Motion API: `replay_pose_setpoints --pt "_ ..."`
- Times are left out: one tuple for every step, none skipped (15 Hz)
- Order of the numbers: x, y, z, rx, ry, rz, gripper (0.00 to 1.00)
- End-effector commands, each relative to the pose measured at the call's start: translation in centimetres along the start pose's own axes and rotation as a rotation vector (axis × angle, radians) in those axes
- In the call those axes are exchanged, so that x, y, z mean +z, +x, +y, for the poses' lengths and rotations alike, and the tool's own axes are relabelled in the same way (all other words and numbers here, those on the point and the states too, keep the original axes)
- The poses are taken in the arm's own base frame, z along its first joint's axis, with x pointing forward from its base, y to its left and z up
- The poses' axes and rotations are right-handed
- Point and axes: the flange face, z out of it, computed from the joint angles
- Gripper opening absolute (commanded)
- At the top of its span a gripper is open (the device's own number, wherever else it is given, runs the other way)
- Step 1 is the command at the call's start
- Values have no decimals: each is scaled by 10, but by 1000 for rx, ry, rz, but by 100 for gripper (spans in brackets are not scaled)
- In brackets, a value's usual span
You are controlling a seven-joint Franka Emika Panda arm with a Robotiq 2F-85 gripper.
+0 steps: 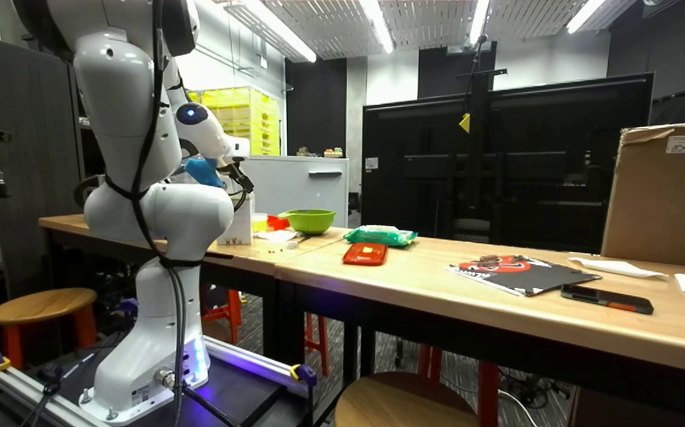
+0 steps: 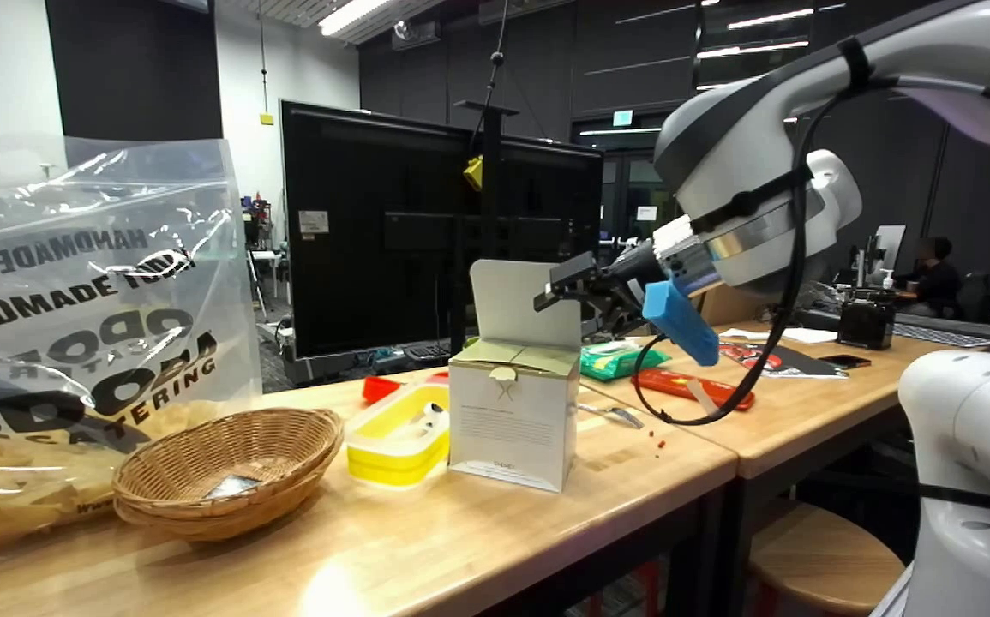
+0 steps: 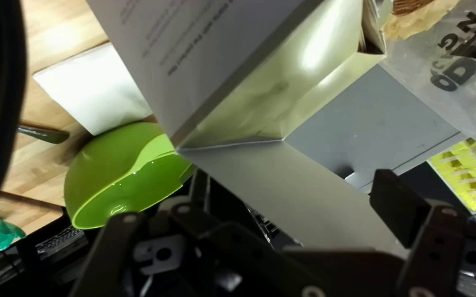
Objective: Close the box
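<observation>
The white box point(image 2: 507, 420) stands upright on the wooden table, and its lid flap point(image 2: 516, 300) is raised. In the wrist view the box point(image 3: 205, 53) shows its pale inside, and the lid flap point(image 3: 295, 185) runs down toward my gripper. My gripper point(image 2: 576, 287) is above the box, in front of the right part of the raised flap. In the wrist view its two fingers point(image 3: 297, 196) are wide apart, with the flap showing between them. I cannot tell whether a finger touches the flap. In an exterior view the box point(image 1: 238, 224) is partly hidden behind the arm.
A yellow container point(image 2: 400, 437) stands close beside the box, and a wicker basket point(image 2: 229, 471) and a plastic bag point(image 2: 92, 343) lie further left. A green bowl point(image 1: 311, 221), a wipes pack point(image 1: 381, 235) and a red tray point(image 1: 366, 254) are on the table. A fork point(image 2: 615, 414) lies near the box.
</observation>
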Motion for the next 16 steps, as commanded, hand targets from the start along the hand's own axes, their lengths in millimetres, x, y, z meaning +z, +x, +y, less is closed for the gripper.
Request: replay_pose_setpoints --pt "12 2 -4 -52 -42 2 100" --pt "13 2 -4 -65 -51 5 100" --pt "15 2 -4 -75 -62 5 100" --pt "16 2 -3 -84 -69 6 100" --pt "18 2 -3 -92 -77 5 100" --pt "21 2 -3 -101 -86 -1 100" --pt "23 1 -3 -115 -95 -4 100" --pt "24 1 -3 -127 -102 -5 100" --pt "26 0 -4 -141 -111 -6 100" --pt "28 0 -4 -156 -118 -8 100" --pt "30 -1 -4 -170 -126 -10 100" --pt "32 -1 -5 -183 -133 -12 100" --pt "34 -1 -5 -196 -140 -13 100" --pt "35 -1 -6 -209 -146 -13 100" --pt "36 0 -6 -221 -154 -12 100" --pt "37 1 -6 -236 -163 -8 100"
